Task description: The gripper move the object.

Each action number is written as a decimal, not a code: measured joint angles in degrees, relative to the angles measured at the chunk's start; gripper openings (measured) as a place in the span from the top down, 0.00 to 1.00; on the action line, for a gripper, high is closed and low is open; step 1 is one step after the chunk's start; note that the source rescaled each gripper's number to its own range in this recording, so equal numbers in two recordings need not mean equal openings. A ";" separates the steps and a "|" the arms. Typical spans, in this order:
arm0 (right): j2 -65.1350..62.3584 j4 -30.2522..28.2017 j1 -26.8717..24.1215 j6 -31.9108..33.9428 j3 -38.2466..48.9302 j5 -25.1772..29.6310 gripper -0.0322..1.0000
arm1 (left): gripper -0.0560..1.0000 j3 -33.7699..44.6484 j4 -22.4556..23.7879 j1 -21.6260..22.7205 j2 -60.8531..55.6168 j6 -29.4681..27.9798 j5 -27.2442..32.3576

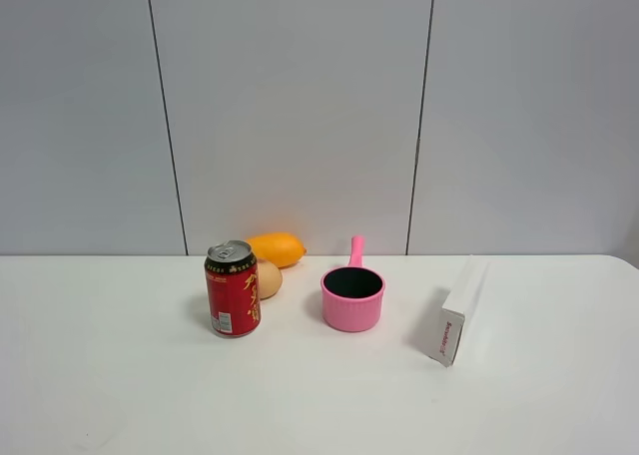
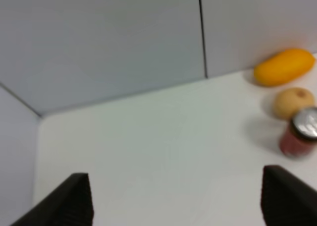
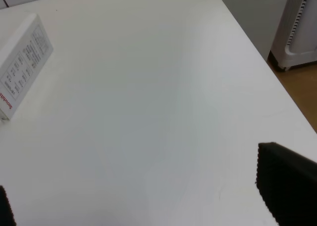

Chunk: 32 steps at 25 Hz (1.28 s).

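The yellow-orange mango (image 1: 277, 247) lies on the white table near the back wall, behind a red can (image 1: 232, 288) and a tan egg (image 1: 268, 278). It also shows in the left wrist view (image 2: 284, 66), far off, beyond the egg (image 2: 293, 102) and the can (image 2: 300, 137). My left gripper (image 2: 176, 201) is open and empty, its black fingertips (image 2: 74, 198) wide apart over bare table well short of the mango. My right gripper (image 3: 143, 196) is open and empty over the table's right part. Neither arm shows in the exterior view.
A pink saucepan (image 1: 352, 295) stands right of the egg. A white box (image 1: 456, 313) stands further right and shows in the right wrist view (image 3: 22, 62). The table's right edge (image 3: 257, 52) drops to the floor, where a white appliance (image 3: 299, 28) stands.
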 joint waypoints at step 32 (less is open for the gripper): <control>0.00 0.00 0.00 0.00 0.00 0.00 0.00 | 0.74 60.75 -8.40 9.33 -63.10 -5.18 -1.31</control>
